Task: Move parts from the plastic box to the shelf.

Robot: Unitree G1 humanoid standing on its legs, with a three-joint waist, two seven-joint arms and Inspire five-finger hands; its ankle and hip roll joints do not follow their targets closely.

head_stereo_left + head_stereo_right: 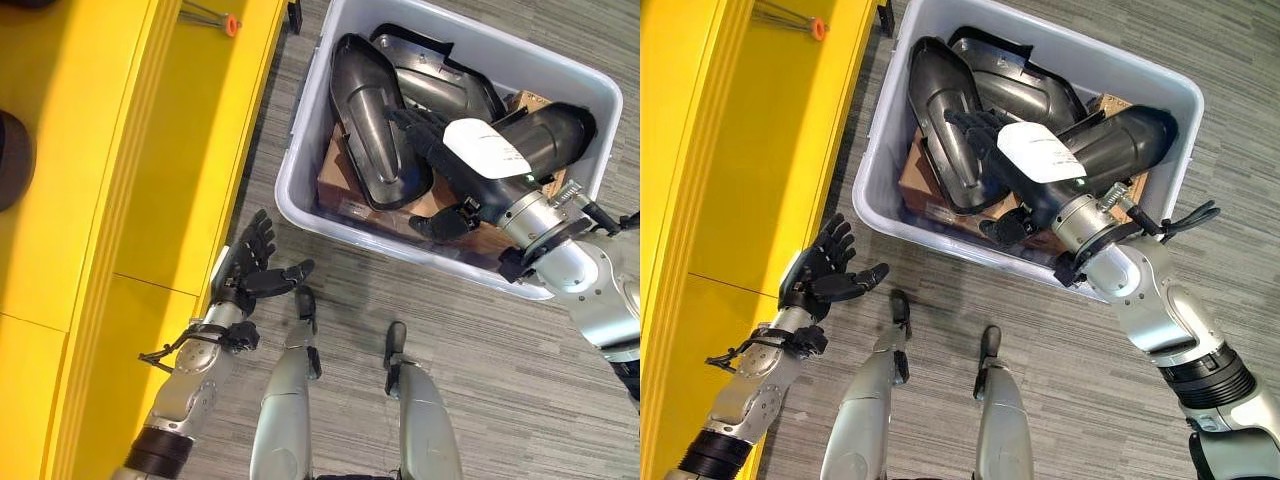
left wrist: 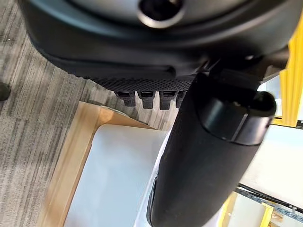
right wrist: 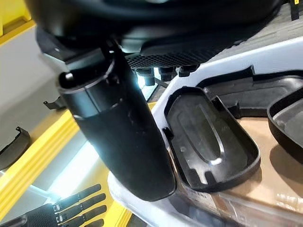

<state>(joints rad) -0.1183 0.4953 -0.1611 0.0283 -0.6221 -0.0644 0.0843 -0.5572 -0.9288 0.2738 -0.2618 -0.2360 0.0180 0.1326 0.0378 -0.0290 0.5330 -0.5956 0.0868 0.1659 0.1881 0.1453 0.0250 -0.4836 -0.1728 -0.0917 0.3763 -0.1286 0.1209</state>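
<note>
i count one pale plastic box [image 1: 300, 160] on the floor and, inside it, three black moulded parts that i can tell apart: a long scoop-shaped part [image 1: 365, 120] along the box's left side, a flatter tray-like part [image 1: 435, 85] toward its far wall, and another scoop-shaped part [image 1: 535, 140] lying across the right side. brown cardboard [image 1: 335, 165] lines the bottom under them. there may be more pieces beneath, but i can't separate them from here.

my right hand [image 1: 440, 160] is above the box, over the middle of the pile. its fingers are open and nearly straight. its thumb [image 1: 440, 222] sticks out near the box's near wall. from the right wrist view the scoop-shaped part's hollow side faces up beside the thumb.

my left hand [image 1: 820, 270] is out over the floor, just beside the front edge of the yellow shelf [image 1: 150, 200], fingers spread and nearly straight, thumb out to the side, holding nothing.

the shelf runs down the left, bright yellow, with a dark rounded item [image 1: 12, 160] at its left edge and a small orange-tipped tool [image 1: 215, 18] at its far end. the floor [image 1: 480, 380] is grey striped carpet.
</note>
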